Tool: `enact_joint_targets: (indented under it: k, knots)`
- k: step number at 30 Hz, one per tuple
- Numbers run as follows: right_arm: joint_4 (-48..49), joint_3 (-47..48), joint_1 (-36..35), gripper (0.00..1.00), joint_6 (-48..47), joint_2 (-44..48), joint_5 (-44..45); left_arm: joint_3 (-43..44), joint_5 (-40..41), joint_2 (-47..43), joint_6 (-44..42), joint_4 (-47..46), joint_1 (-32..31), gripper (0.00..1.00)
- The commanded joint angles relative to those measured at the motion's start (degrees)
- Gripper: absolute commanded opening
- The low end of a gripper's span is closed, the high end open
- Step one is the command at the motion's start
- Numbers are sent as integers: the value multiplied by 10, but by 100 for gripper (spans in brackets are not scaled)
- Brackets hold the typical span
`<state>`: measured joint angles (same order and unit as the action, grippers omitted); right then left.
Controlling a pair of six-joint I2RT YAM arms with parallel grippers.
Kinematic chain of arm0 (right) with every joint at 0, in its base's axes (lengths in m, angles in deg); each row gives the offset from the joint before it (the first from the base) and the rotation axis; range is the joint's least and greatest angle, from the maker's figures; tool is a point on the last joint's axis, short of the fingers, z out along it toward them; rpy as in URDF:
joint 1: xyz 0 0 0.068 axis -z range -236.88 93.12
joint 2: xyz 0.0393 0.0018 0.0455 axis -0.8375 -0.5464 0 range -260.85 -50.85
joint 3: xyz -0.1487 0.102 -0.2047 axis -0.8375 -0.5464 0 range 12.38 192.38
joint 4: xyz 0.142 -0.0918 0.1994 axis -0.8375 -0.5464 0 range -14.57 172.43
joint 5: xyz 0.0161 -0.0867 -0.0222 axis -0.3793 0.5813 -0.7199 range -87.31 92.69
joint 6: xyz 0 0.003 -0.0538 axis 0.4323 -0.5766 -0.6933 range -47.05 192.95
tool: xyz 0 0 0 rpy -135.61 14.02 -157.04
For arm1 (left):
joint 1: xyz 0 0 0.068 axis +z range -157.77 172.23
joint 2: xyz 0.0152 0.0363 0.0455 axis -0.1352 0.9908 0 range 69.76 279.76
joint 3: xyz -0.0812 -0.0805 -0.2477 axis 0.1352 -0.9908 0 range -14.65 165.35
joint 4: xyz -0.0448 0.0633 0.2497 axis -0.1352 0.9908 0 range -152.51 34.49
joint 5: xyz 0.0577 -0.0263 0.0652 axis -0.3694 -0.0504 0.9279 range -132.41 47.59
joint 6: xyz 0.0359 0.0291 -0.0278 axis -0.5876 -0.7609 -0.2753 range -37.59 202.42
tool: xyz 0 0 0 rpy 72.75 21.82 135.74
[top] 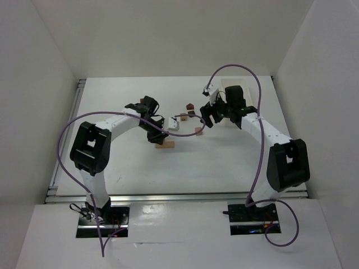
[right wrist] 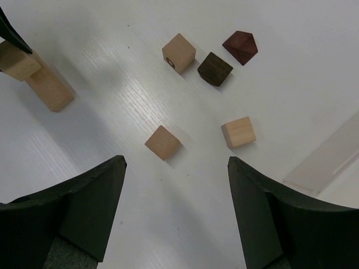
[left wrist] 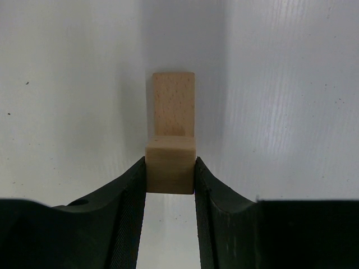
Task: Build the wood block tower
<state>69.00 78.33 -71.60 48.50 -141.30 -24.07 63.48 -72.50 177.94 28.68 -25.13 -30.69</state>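
Note:
My left gripper (left wrist: 170, 168) is shut on a pale wooden cube (left wrist: 170, 167). The cube is held over the near end of a longer pale block (left wrist: 174, 103) that lies on the white table. From above, the long block sits just under the left gripper (top: 160, 136). My right gripper (right wrist: 176, 162) hangs open above the table, holding nothing. Ahead of it lie loose blocks: a tan cube (right wrist: 162, 142), a pale cube (right wrist: 238, 131), another pale cube (right wrist: 179, 52), a dark brown block (right wrist: 215, 68) and a reddish-brown block (right wrist: 240, 47). The held cube (right wrist: 19, 64) and long block (right wrist: 49, 88) show at its upper left.
A whitish tray stands on the table to the right of the loose blocks. White walls enclose the table (top: 224, 162) on three sides. Purple cables arc over both arms.

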Motion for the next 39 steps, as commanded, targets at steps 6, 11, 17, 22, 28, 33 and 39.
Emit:
enact_joint_targets:
  k: [6, 11, 17, 22, 28, 33, 39]
  knots:
    - [8, 15, 3, 81, 9, 1, 9, -29, -1, 1, 19, -43, -2, 11]
    - [2, 15, 3, 81, 9, -5, 9, -34, 12, -4, 25, -56, -2, 11]
    - [-4, 20, 3, 81, 9, -5, 9, -40, 11, -4, 37, -64, 9, 11]
    - [-4, 20, 3, 81, 9, -5, 15, -40, -7, -11, 21, -43, 9, 11]
    - [-10, 20, 3, 81, 4, -5, 15, -46, -12, -23, 10, -30, 15, 11]
    - [-18, 26, 3, 81, 4, -5, 15, -51, -20, -34, 10, -24, 21, 12]
    - [-18, 26, 3, 81, -2, -5, 21, -46, -38, -34, 15, -22, 21, 14]
